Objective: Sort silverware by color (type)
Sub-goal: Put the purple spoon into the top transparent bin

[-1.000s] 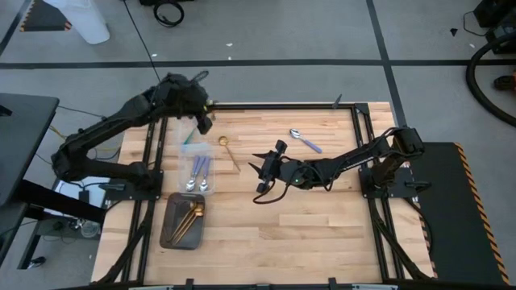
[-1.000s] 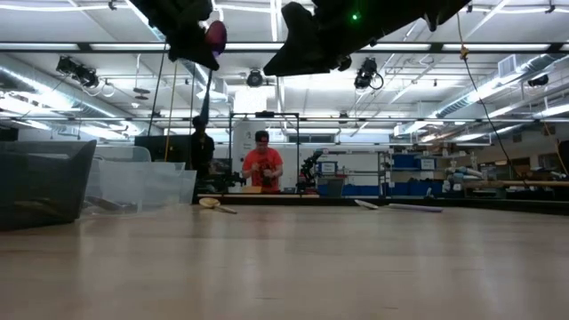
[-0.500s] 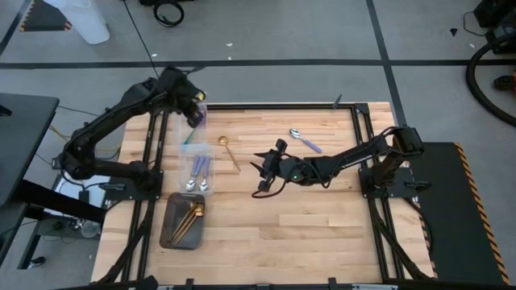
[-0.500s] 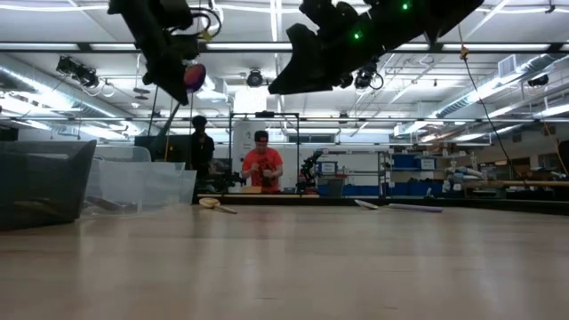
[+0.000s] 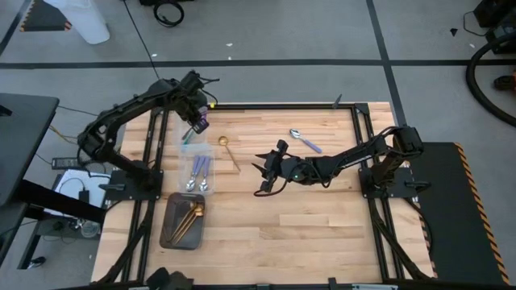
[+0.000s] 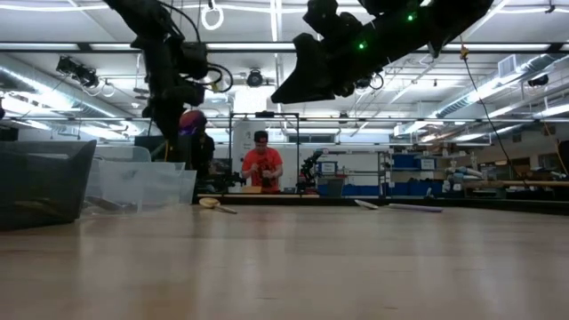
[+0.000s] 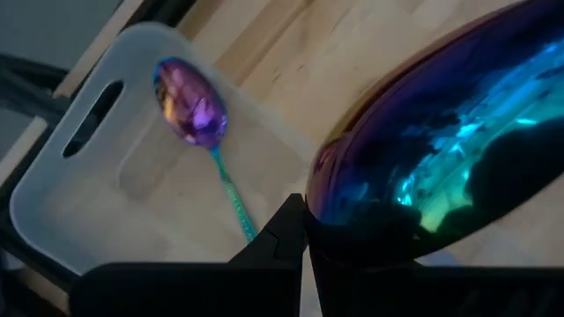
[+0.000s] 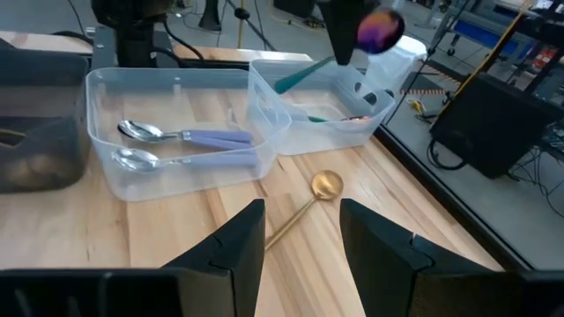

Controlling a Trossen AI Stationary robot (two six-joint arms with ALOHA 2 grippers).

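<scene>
My left gripper is above the far clear bin and shut on an iridescent purple spoon. The spoon's bowl fills the upper right of the left wrist view. Another purple spoon with a teal handle lies flat in that bin. My right gripper hovers open over mid-table. In front of it a gold spoon lies flat on the wood. A silver spoon with a lilac handle lies near the table's far right. My left gripper pinches the iridescent spoon between its two fingers at the neck, just below the bowl, coming from above. The spoon is lifted clear. Its teal handle slants down from the fingers toward the bin.
A nearer clear bin holds two silver spoons with lilac handles. A dark grey tray at the table's near left holds gold spoons. There is bare wood between the bins and my right gripper. People stand in the room beyond the table.
My left gripper has come down over the far clear bin with the iridescent spoon. In the low view the bowl has dropped from near the picture's top to just above the bin. The left arm has swung its elbow toward the far edge.
</scene>
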